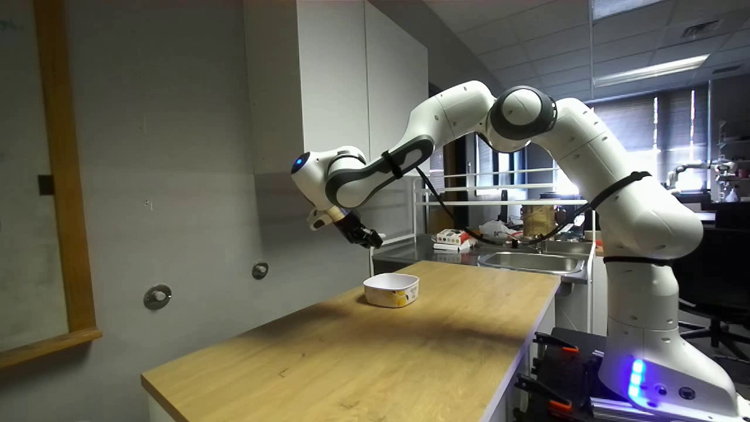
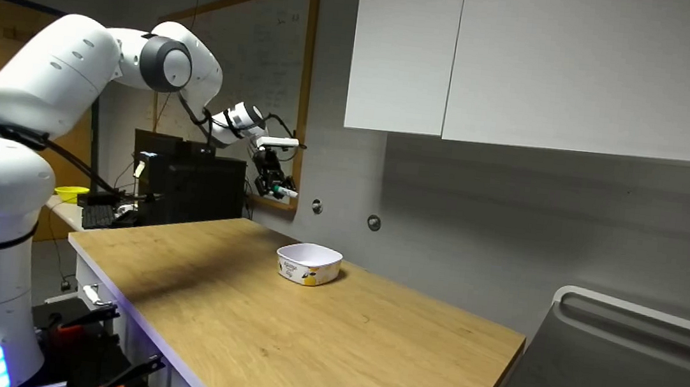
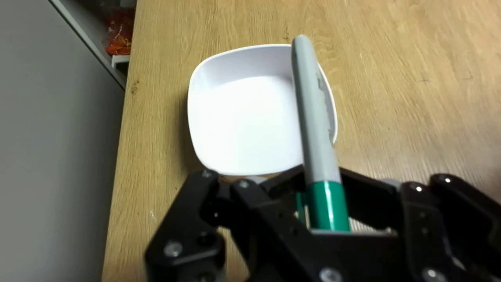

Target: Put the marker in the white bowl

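Aloft, above the height of the wooden table, the marker shows as a slim stick: a smooth, pale grey barrel with a rounded tip and faint print too blurred to read, then a glossy green section whose lower end is hidden. The gripper has its black fingers closed on the green part, and the marker lies nearly level in an exterior view. On the table, near the long edge along the wall and between that edge's two corners, sits the white bowl, squarish and rounded, with yellow printing on its sides. In the wrist view the barrel overlaps the bowl's rim; in both exterior views it is higher than the bowl and apart from it.
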You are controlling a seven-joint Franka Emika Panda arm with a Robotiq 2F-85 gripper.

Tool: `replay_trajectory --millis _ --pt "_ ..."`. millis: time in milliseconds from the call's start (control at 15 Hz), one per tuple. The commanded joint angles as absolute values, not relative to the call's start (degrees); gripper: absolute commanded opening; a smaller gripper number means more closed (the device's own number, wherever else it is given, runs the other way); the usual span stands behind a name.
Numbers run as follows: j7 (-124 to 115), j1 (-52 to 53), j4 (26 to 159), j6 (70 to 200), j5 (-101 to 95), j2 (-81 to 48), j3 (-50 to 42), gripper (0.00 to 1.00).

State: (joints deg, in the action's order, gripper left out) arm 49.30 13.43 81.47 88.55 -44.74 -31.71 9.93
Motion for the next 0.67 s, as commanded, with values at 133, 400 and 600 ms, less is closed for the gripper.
replay_trajectory --millis 133,400,600 --pt "52.33 9.50 83.82 93.90 -42.28 -31.32 9.37 0.05" --pt "53.87 7.10 87.48 99.26 -39.05 -30.77 9.50 0.06" --pt "55.52 6.28 89.00 101.99 -36.56 -30.74 9.37 0.05"
